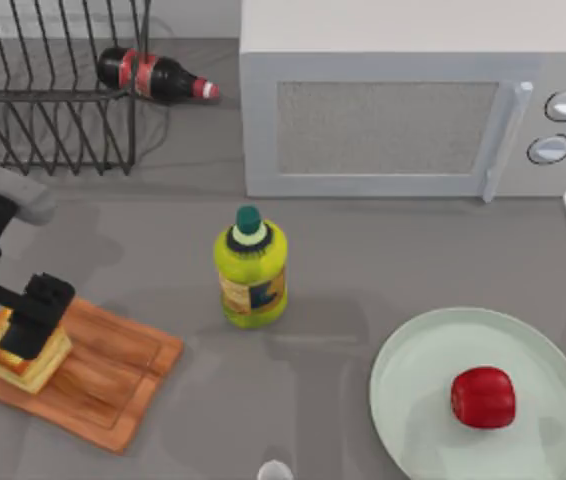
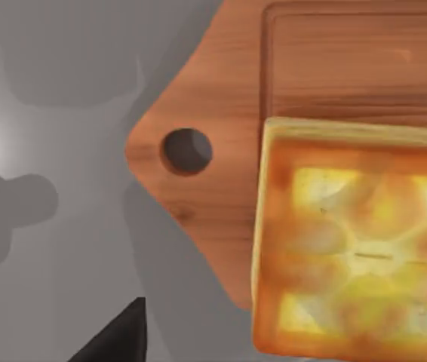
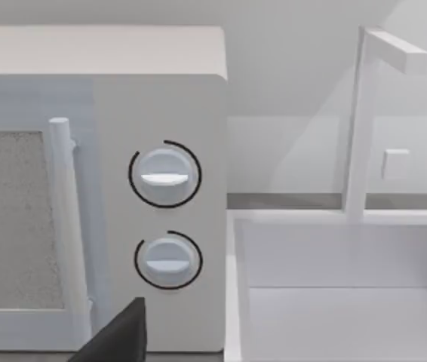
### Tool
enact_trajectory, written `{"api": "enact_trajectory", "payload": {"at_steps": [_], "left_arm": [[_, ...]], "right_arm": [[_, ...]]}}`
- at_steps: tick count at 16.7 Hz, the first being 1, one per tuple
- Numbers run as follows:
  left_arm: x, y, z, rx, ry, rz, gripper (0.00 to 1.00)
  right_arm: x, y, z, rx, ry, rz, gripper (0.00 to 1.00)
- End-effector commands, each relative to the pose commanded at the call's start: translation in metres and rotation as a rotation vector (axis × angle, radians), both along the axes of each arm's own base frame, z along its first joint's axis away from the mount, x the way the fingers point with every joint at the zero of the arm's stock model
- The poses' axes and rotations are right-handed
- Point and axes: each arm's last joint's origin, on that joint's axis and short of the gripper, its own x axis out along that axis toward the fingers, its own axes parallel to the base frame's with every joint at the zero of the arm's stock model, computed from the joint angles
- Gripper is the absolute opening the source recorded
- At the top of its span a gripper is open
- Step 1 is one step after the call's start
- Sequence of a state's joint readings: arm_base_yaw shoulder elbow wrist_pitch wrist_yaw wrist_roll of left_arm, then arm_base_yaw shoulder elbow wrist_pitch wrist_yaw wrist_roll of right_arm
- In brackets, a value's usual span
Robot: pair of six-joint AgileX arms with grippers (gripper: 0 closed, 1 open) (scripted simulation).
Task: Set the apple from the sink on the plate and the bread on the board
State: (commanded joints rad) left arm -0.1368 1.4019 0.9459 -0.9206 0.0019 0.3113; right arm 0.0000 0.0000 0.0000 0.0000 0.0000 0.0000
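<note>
From above, the left gripper sits directly over the bread, which rests on the near-left end of the board at the table's left side; the dark fingers straddle the slice's top, but whether they pinch it or have let go cannot be told from here. The board's long axis runs diagonally, from the left edge of the table toward the middle. The apple already lies on the plate at the right, a little right of the dish's centre, so that half of the task looks finished. A green bottle stands between board and plate, and a dark bottle lies beside the wire rack, left of the microwave. In the left wrist view the bread lies flat on the board just beyond a dark fingertip, its edge close to the board's hanging hole, the wood reaching farther on past it. In the right wrist view the microwave and the sink face the camera, which suggests that the right arm is held back near the table's right. The left arm is plainly the nearer to the bread, and a straight lift off it would seem to be what is left.
</note>
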Motion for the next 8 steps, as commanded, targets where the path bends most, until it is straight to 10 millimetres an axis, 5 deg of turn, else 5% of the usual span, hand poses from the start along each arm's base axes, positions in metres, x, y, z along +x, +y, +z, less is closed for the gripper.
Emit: {"api": "enact_trajectory", "payload": {"at_steps": [8], "left_arm": [[0.024,-0.008,-0.012,0.029,0.167,-0.055,1.00]], "right_arm": [[0.000,0.000,0.000,0.000,0.000,0.000,1.00]]}}
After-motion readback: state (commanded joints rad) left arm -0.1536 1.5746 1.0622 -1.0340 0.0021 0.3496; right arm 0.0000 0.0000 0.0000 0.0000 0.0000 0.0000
